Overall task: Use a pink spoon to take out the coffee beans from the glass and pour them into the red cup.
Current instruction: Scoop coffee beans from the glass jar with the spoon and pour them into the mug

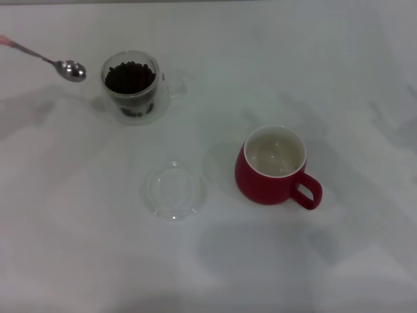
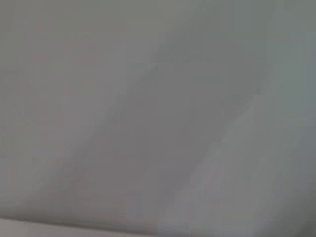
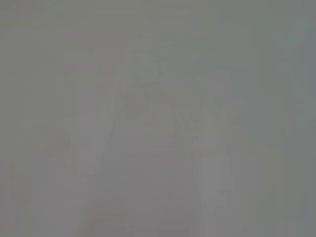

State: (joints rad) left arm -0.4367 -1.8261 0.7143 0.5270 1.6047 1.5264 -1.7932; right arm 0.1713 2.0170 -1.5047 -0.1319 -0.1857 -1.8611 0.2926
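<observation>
In the head view the pink spoon [image 1: 65, 65] reaches in from the left edge, its shiny bowl held in the air just left of the glass [image 1: 132, 88]. Its pink handle runs off the frame, so what holds it is hidden. The glass stands at the back left with a heap of coffee beans [image 1: 129, 76] inside. The red cup [image 1: 277, 166] stands right of centre, handle toward the front right, cream inside. Neither gripper shows in any view. Both wrist views show only plain grey surface.
A flat round clear glass dish [image 1: 176, 190] lies on the white table [image 1: 326, 78] between the glass and the red cup, toward the front.
</observation>
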